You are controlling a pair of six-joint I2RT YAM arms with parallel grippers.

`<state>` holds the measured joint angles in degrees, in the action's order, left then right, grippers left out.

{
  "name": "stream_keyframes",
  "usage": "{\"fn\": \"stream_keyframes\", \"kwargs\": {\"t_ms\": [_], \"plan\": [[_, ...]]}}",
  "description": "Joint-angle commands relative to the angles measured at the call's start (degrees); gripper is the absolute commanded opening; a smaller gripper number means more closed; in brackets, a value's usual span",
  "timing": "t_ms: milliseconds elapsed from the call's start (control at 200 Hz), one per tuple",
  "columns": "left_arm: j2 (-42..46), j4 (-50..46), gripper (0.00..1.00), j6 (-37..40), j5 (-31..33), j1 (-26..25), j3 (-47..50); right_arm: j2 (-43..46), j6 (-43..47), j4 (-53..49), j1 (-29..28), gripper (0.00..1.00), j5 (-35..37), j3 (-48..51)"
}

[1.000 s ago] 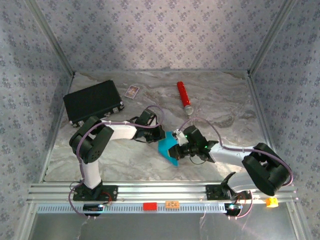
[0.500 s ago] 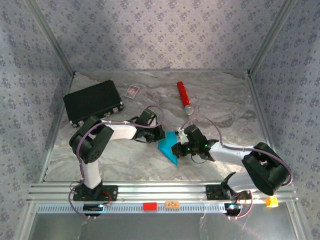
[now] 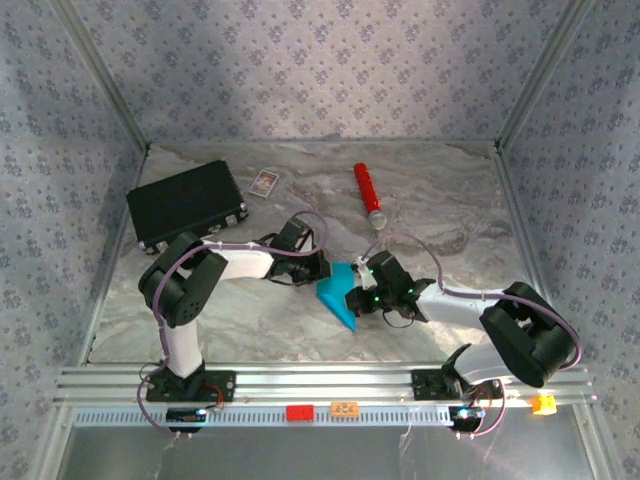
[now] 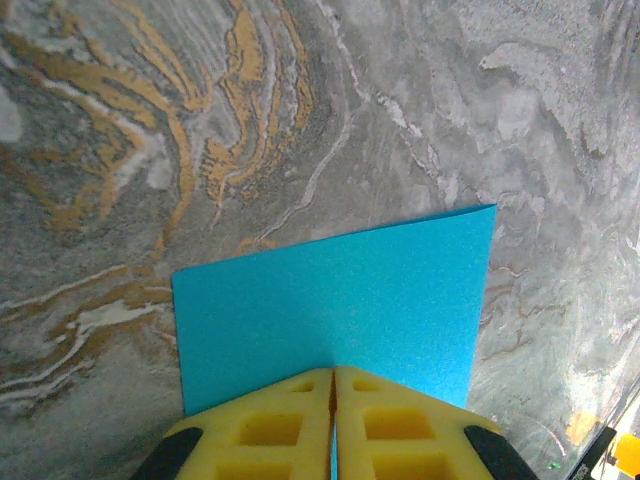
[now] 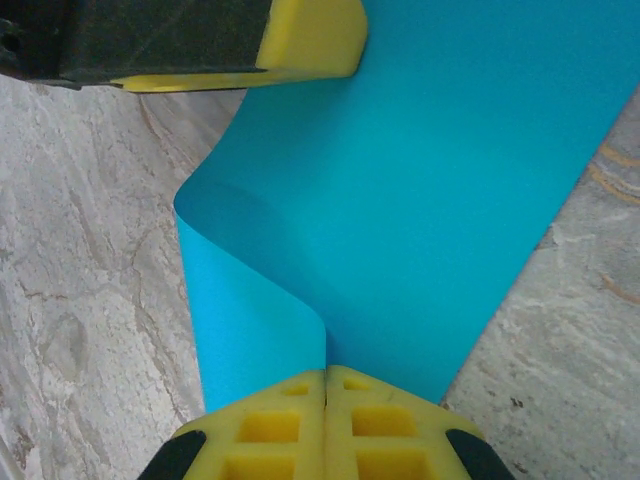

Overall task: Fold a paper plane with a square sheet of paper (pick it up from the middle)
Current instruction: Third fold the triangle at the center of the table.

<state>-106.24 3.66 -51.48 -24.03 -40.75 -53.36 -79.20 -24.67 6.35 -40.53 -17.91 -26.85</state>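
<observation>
Square sheet of paper point(image 4: 330, 300), edges clamped in left claw point(image 4: 333, 374) and right claw point(image 5: 326, 374) (open marble point(image 4: 150, 150) around)

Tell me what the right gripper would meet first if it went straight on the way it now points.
The right gripper is shut on the square sheet of paper, which would buckle. The first solid thing ahead is probably the table top under the sheet; depth is unclear.
</observation>
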Motion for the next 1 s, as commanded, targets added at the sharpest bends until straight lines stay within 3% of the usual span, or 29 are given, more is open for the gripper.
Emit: {"fn": "stream_keyframes", "kwargs": {"t_ms": [0, 994], "plan": [[-0.11, -1.99, 0.09, 0.78, 1.00, 0.23, 0.36, -0.72, -0.76, -1.57, -0.28, 0.00, 1.87, -1.00], [-0.24, -2.09, 0.09, 0.70, 0.89, 0.23, 0.24, -1.77, -0.99, -1.38, -0.26, 0.00, 2.66, -1.54]]}}
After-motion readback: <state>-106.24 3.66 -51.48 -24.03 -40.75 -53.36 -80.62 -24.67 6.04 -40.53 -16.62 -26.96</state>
